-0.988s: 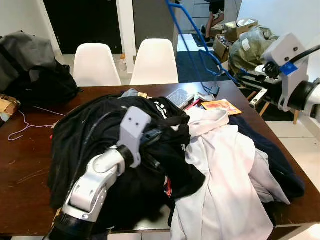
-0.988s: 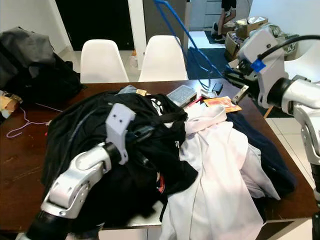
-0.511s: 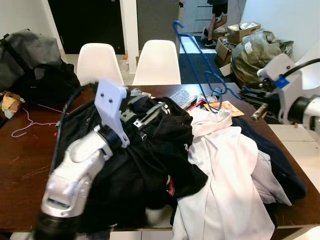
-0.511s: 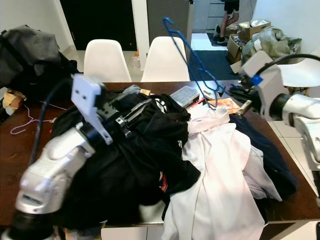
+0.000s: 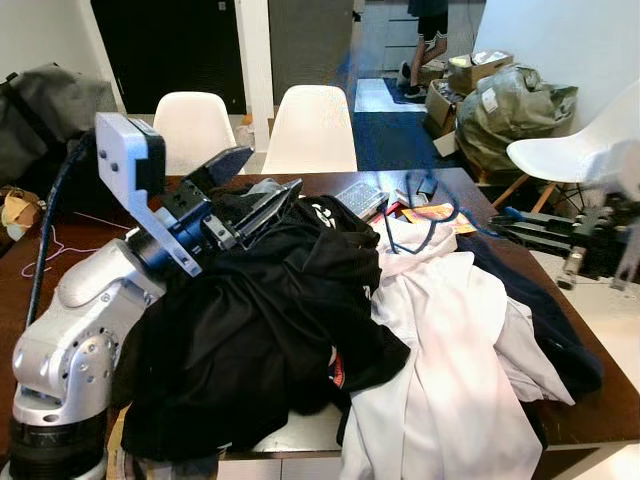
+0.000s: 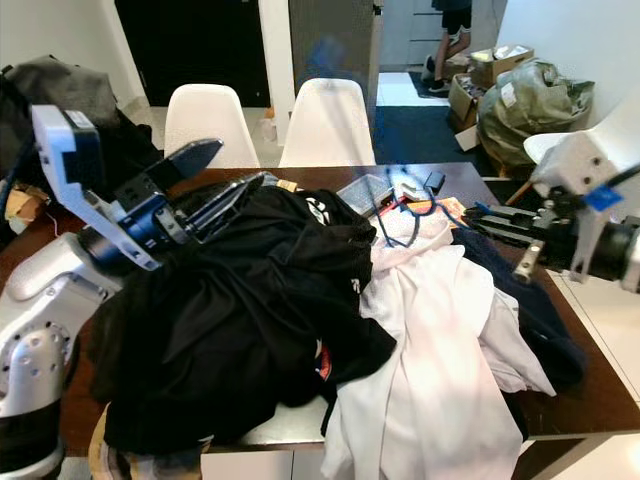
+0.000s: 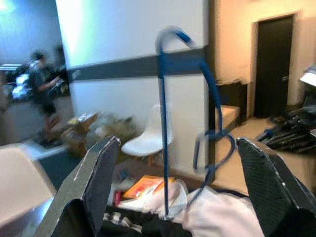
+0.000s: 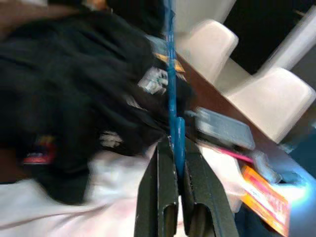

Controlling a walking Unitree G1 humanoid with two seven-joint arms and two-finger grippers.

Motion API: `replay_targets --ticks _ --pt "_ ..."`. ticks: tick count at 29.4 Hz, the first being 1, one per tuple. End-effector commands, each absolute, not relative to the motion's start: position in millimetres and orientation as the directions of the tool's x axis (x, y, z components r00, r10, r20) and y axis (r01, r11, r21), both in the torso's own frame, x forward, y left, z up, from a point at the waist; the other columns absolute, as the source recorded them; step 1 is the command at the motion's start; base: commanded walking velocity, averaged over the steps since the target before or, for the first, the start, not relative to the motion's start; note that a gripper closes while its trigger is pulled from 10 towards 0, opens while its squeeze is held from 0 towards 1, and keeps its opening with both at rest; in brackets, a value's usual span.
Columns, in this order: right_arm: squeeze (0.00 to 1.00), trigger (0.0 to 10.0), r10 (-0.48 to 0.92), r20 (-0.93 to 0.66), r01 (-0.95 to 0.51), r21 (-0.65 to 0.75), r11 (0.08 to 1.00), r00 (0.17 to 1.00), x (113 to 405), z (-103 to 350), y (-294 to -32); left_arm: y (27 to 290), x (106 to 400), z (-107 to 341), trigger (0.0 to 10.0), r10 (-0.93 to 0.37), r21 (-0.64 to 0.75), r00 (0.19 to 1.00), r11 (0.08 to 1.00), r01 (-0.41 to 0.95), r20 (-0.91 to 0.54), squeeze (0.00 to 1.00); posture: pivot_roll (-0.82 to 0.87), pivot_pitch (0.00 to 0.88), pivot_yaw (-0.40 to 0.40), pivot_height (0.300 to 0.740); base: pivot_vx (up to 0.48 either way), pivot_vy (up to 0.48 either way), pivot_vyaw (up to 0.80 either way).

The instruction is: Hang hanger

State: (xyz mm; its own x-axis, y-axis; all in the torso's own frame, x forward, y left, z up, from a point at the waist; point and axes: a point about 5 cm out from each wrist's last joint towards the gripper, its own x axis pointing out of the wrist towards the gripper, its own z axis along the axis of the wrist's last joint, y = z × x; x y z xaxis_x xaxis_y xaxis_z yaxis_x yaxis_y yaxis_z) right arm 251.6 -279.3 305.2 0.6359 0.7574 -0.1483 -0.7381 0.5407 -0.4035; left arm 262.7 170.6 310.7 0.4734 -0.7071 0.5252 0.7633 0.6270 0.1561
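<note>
A blue wire hanger (image 5: 432, 216) is blurred above the far right of the clothes pile; in the left wrist view the hanger (image 7: 163, 123) stands upright with its hook on top. My right gripper (image 6: 478, 211) is shut on the hanger's wire (image 8: 169, 74), which runs between its fingers (image 8: 163, 177), at the table's right edge. My left gripper (image 5: 255, 180) is raised above the black clothes (image 5: 270, 310) with its fingers (image 7: 96, 182) spread open and nothing between them. A white garment (image 5: 450, 350) lies to the right of the black pile.
The clothes cover a dark wooden table (image 5: 60, 320). Two white chairs (image 5: 310, 130) stand behind it and another white chair (image 5: 570, 155) is at the right. A grey bag (image 5: 50, 110) and a pink wire hanger (image 5: 40, 255) lie at the left. A person (image 5: 430, 40) stands far back.
My left arm has lifted out of the black clothes and now points across the table, open. My right gripper has dropped lower and the blue hanger has swung down toward the pile.
</note>
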Motion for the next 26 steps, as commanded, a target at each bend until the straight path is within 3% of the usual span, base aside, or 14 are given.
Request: replay_targets --ticks 1,3,14,16,26 --pt "0.00 10.0 0.799 -0.121 -0.761 -0.417 0.497 0.588 240.1 318.6 -280.4 188.2 257.0 326.2 10.0 -0.694 0.202 0.413 0.622 0.757 0.589 0.00 -0.08 0.000 0.001 0.736 0.000 0.000 0.00" --pt "0.00 10.0 0.826 -0.110 -0.777 -0.427 0.463 0.553 234.2 325.2 -276.7 189.3 252.0 322.9 10.0 -0.775 0.280 0.346 0.544 0.791 0.528 0.00 -0.09 0.000 0.004 0.736 0.000 0.000 0.00" --pt "0.00 10.0 0.876 -0.092 -0.801 -0.459 0.384 0.473 224.8 335.7 -265.0 178.1 255.4 307.6 10.0 -0.866 0.312 0.290 0.431 0.847 0.409 0.00 -0.09 0.000 0.013 0.736 0.000 0.000 0.00" --pt "0.00 10.0 0.906 -0.094 -0.815 -0.482 0.321 0.413 218.1 342.6 -255.1 172.5 255.5 306.0 10.0 -0.902 0.316 0.228 0.351 0.882 0.365 0.00 -0.09 0.000 0.021 0.736 0.000 0.000 0.00" --pt "0.00 10.0 0.936 -0.099 -0.821 -0.517 0.242 0.337 212.5 350.4 -238.6 169.7 256.7 313.8 10.0 -0.914 0.317 0.158 0.286 0.904 0.374 0.00 -0.09 0.000 0.031 0.736 0.000 0.000 0.00"
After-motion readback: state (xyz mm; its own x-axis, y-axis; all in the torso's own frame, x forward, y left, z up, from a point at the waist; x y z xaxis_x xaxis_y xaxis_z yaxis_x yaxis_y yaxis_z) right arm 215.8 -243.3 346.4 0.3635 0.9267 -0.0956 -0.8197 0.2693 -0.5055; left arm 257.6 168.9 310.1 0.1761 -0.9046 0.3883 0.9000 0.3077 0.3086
